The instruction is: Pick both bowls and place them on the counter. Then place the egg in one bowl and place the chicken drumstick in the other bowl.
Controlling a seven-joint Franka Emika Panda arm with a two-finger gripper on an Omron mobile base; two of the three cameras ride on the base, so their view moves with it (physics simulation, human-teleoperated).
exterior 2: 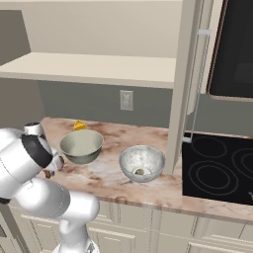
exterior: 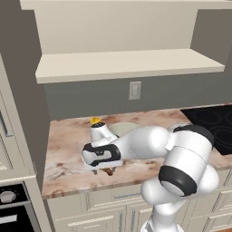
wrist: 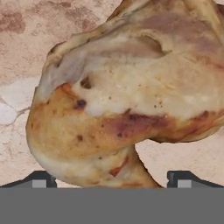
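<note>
My claw [wrist: 112, 181] hangs low over the chicken drumstick [wrist: 127, 96], which lies on the bench [exterior: 68, 140]; fingertips spread either side of it, not closed; I judge it light, greasy, uneven; best pinched across the thin end.

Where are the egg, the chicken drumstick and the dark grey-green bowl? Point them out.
egg [exterior 2: 140, 171]: right base view, its top, inside the white bowl.
chicken drumstick [wrist: 127, 100]: hand view, plump middle.
dark grey-green bowl [exterior 2: 79, 157]: right base view, outer wall.
</note>
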